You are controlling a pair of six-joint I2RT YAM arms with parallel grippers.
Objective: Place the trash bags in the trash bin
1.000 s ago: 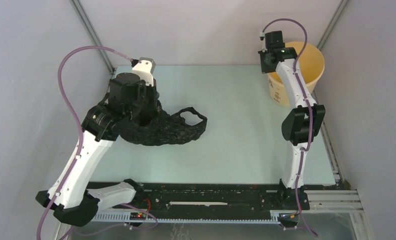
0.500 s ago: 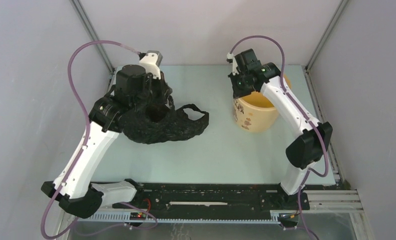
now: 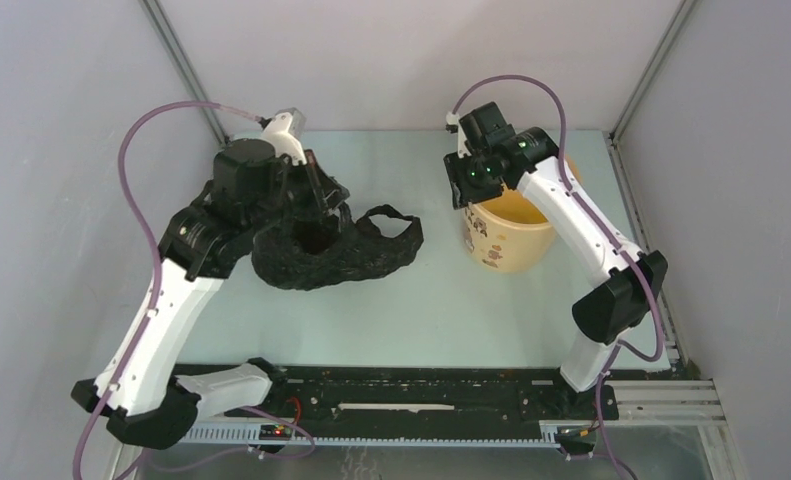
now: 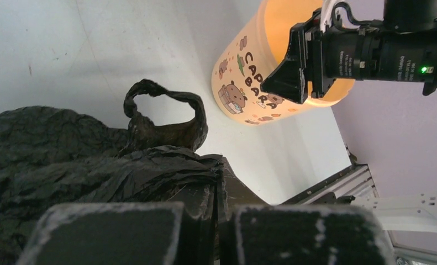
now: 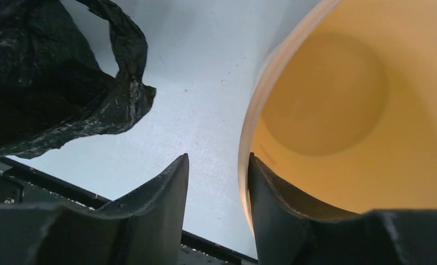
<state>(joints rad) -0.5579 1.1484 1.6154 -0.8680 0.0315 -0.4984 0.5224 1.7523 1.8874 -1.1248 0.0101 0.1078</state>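
The trash bag [image 3: 336, 255], crinkled glossy black film, lies bunched on the left of the table with a loop handle [image 4: 163, 99] standing up. My left gripper [image 3: 311, 195] is shut on a fold of the trash bag [image 4: 67, 160], pinched between its pads [image 4: 220, 190]. The trash bin [image 3: 506, 235], a pale yellow bucket with capybara pictures [image 4: 243, 72], stands upright right of the bag and empty inside [image 5: 343, 110]. My right gripper [image 3: 471, 195] is open astride the bin's near-left rim [image 5: 248, 138]. One finger is inside against the wall, the other outside and apart from it [image 5: 219, 157].
Pale table surface [image 3: 441, 300] lies between bag and bin. A black rail [image 3: 421, 385] runs along the near edge. Grey walls and metal corner posts [image 3: 186, 70] close in the back and sides.
The right arm dragged the bin from the back right corner to the table's middle, then opened its jaws at the rim. The left arm shifted slightly, still holding the bag.
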